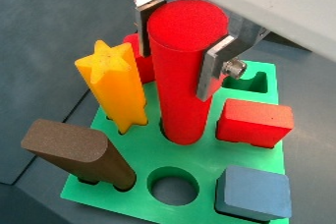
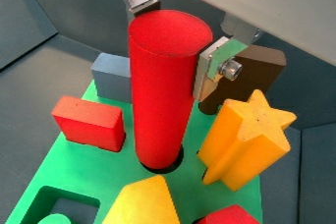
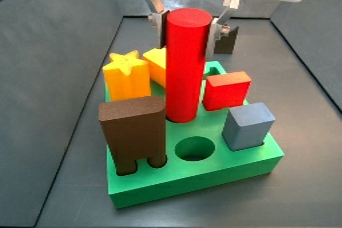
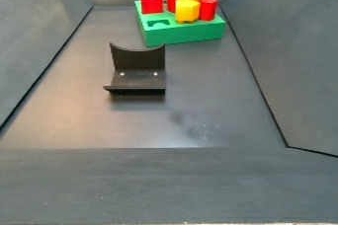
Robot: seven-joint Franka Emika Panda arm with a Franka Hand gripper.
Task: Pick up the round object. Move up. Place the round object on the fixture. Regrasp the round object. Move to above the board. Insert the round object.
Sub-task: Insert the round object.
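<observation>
Standing upright with its foot already down in a round hole of the board (image 1: 138, 208) among the other blocks, the round object (image 1: 184, 66), flanked near its top by the gripper (image 1: 182, 29), jaws closed on it, judged still held.

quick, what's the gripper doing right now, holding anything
Gripper: above the green board, fingers on either side of the upright red round object standing in a hole; gripping it.

The round object (image 3: 186, 62) stands in the board (image 3: 214, 168), claw (image 3: 187, 7) above.
</observation>
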